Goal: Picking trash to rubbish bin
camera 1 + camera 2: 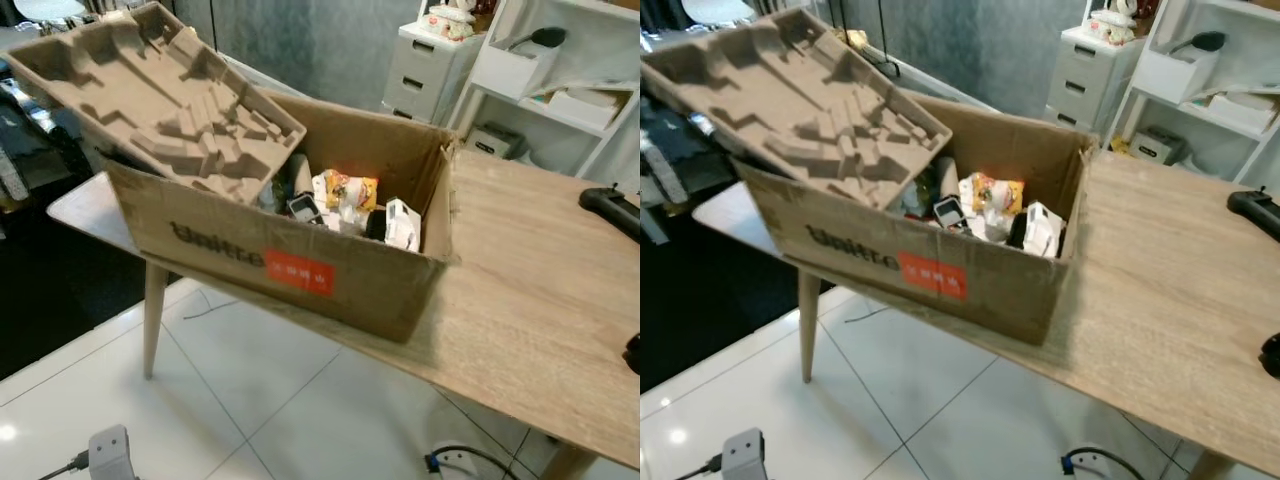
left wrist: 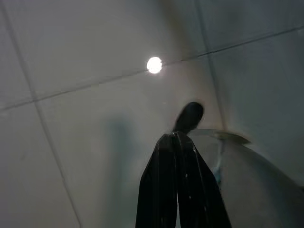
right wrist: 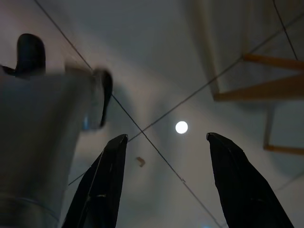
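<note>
- A cardboard box [image 1: 300, 270], evidently serving as the rubbish bin, is seen standing at the near edge of a wooden table [image 1: 540, 290], where it can be reached from the tiled floor [image 1: 250, 400] in front.
- A moulded pulp tray [image 1: 150, 95] is propped tilted across the box's left rim, too broad to drop inside; the right half of the opening is thus left free.
- Discarded trash [image 1: 350, 205] — wrappers, a small white carton, a dark gadget — is heaped in the open half, against the right wall.
- The left gripper [image 2: 176, 190] is shown hanging over the floor tiles, its black fingers pressed together and nothing held.
- The right gripper [image 3: 183, 187] is likewise pointed down at the floor, its fingers spread wide and nothing between them.
- Both grippers are judged to be well below the box and table top; the trash lies above and ahead of them, well apart.
- No loose piece can be made out on the floor, apart from a small speck [image 3: 140, 161] near the right gripper.
</note>
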### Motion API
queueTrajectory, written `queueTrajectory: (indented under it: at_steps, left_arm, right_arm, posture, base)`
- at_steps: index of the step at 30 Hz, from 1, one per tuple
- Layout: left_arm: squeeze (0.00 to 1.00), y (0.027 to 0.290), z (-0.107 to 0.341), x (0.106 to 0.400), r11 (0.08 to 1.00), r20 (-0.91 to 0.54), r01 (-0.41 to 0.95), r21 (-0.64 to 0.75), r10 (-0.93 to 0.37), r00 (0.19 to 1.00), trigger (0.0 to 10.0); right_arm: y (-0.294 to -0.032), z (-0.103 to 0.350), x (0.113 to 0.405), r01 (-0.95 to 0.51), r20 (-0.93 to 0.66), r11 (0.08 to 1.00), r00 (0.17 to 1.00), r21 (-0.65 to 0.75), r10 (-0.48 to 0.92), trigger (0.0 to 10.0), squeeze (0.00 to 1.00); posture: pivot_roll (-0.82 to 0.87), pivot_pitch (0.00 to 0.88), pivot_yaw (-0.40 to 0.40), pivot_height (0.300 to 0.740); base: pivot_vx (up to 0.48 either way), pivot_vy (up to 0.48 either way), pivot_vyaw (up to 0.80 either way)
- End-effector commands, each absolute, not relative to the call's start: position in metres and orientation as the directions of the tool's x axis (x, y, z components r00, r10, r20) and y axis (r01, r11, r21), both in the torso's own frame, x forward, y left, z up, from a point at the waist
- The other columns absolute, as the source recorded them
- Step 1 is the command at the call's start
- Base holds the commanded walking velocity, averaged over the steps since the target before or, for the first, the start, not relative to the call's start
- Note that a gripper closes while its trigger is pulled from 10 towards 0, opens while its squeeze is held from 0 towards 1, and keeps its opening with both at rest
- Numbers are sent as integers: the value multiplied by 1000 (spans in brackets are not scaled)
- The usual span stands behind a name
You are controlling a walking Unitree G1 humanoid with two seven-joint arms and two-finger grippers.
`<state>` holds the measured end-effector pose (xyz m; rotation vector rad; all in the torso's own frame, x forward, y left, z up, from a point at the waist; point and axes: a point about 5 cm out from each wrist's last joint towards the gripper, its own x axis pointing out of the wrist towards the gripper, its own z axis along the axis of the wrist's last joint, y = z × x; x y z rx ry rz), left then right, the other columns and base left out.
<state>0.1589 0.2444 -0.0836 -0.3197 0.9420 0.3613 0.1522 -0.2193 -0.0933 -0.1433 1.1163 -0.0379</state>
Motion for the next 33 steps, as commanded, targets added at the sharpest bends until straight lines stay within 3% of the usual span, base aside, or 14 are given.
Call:
queueTrajectory:
  at_steps: [1, 33]
  left_arm:
    - [0, 236, -89, 152, 897, -849, -428, -113, 136, 510, 10000]
    - [0, 237, -91, 146, 884, -852, -449, -126, 135, 505, 10000]
  right_arm:
    - [-220, -95, 146, -39, -900, 990, 422, -136, -107, 10000, 0]
    - [-207, -94, 156, -80, -899, 989, 431, -122, -75, 10000, 0]
  posture:
    - [45, 73, -39, 740]
    - [97, 62, -50, 740]
  base:
    - [-337, 0, 0]
    - [-354, 0, 0]
